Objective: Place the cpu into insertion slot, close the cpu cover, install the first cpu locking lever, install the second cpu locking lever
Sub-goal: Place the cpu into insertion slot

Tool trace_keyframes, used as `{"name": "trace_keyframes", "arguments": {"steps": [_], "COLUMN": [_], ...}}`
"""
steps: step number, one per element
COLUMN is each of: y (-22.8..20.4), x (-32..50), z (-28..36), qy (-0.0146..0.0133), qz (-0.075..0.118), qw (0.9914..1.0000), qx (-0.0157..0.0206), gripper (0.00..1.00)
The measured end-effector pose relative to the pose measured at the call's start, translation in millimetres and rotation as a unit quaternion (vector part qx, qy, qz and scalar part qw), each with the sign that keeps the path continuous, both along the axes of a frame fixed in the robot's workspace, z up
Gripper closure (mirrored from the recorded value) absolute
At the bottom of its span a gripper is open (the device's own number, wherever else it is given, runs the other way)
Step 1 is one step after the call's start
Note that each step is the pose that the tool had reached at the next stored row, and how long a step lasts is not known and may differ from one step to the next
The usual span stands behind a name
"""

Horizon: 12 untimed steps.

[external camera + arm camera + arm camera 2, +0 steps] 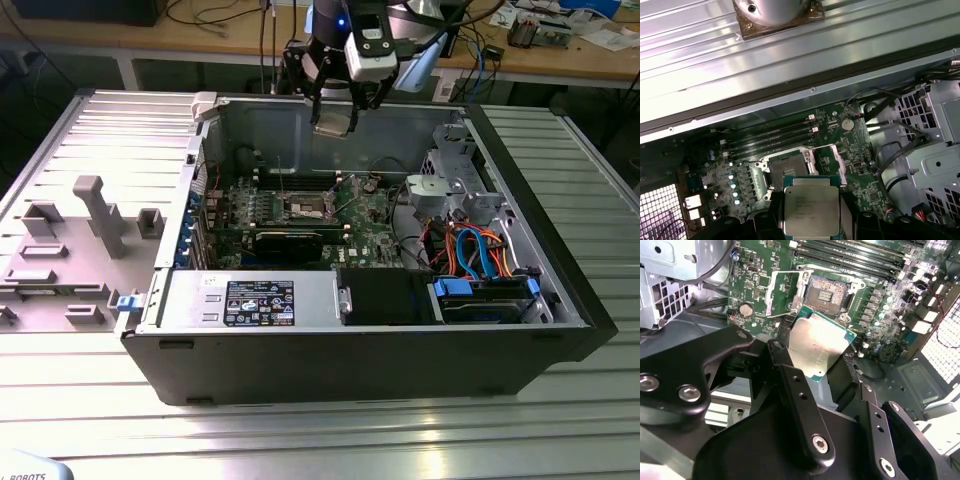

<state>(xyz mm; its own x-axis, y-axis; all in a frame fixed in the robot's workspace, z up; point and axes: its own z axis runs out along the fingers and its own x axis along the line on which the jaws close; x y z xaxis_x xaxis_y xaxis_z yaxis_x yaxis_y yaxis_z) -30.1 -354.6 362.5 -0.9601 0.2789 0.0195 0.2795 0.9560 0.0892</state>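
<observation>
One hand (340,108) clamped on cpu (811,212), over open computer case (300,355).
Ribbed metal counter (450,440) beneath case; insertion slot (787,170) inside case; cables (220,20) behind case.

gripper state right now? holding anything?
Gripper: shut on the cpu, held in the air, clear of the empty insertion slot.
</observation>
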Motion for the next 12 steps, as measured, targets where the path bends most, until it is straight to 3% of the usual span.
{"name": "trace_keyframes", "arguments": {"steps": [2,12], "y": [0.0,0.0], "x": [-0.1,-0.1], "z": [-0.1,-0.1], "qy": [0.0000,0.0000], "qz": [-0.010,-0.013], "qw": [0.99995,0.99992], "qx": [0.0000,0.0000], "gripper": [0.46,0.46]}}
